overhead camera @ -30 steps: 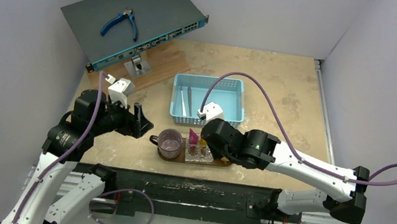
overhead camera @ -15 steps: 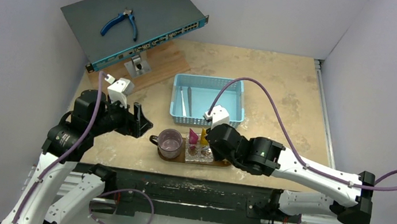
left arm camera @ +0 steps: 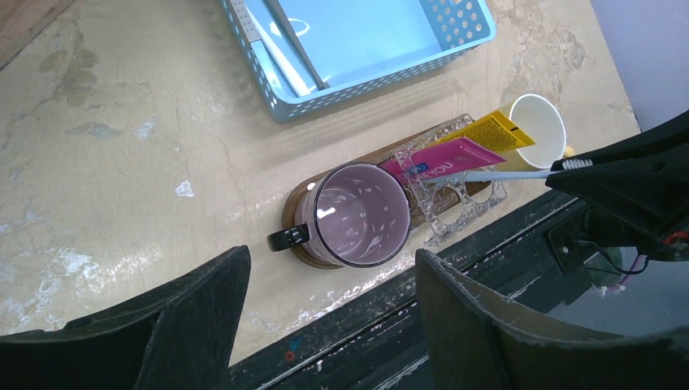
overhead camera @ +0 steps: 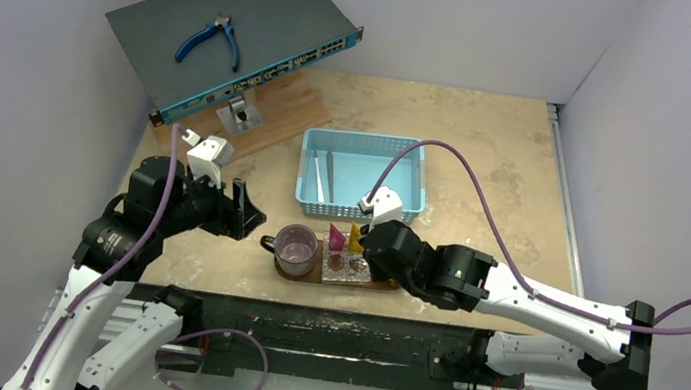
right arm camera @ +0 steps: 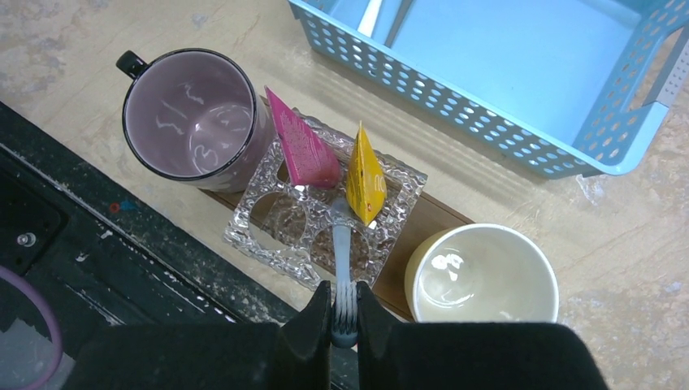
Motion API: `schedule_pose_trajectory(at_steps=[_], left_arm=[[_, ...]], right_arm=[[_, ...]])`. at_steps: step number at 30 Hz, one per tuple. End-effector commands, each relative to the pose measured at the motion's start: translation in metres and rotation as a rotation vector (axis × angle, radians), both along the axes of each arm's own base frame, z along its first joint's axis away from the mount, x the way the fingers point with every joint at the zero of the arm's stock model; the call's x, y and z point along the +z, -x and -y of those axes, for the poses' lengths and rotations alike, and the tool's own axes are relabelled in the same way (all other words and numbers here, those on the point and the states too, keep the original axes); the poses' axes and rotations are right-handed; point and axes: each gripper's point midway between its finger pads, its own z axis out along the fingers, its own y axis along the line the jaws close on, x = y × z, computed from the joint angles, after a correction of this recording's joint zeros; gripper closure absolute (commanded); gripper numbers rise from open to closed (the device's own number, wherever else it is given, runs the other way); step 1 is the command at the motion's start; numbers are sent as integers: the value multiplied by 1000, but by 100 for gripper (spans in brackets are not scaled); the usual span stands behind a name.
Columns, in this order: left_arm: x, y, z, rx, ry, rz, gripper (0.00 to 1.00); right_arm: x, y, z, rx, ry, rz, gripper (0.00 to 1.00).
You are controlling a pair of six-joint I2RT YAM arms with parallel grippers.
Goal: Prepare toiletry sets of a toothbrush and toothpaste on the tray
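A thin toothbrush with a pale blue-grey handle is being held by the right tool, whose two dark fingers are pinching narrowly on its bristle end. The handle is pointing away from the tool, and its free tip is reaching a clear cut-glass holder with round holes. Whether that tip is sitting inside a hole cannot be told. Two toothpaste tubes are standing tilted in that holder: a magenta-pink tube and, just beside it, a yellow-orange tube, with the handle's tip lying between them. The holder is resting on the flat dark-brown wooden tray, which is lying near the front edge of the beige counter. A glossy purple mug with a black handle is standing on one end of the tray and a cream-coloured round cup on the other, each close beside the holder. Just behind the tray, a light-blue perforated plastic basket is holding two more toothbrushes, a white one and a grey one, lying side by side along one wall. The left tool is hovering to the mug's side of the tray with its dark fingers spread wide and gripping nothing. At the far left of the counter, a flat grey rack unit is carrying blue-handled pliers.
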Motion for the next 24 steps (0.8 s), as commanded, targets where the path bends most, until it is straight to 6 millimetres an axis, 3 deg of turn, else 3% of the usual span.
schedule_pose_trajectory(at_steps=[1, 6, 18, 24], left_arm=[[4, -5, 0, -5, -8, 45, 27], [3, -5, 0, -5, -10, 41, 27], [2, -5, 0, -6, -9, 39, 27], [2, -5, 0, -7, -9, 40, 27]], right_arm=[[9, -2, -7, -28, -75, 28, 100], [4, 0, -8, -25, -67, 26, 100], [9, 6, -8, 2, -60, 35, 73], [13, 7, -8, 6, -63, 41, 70]])
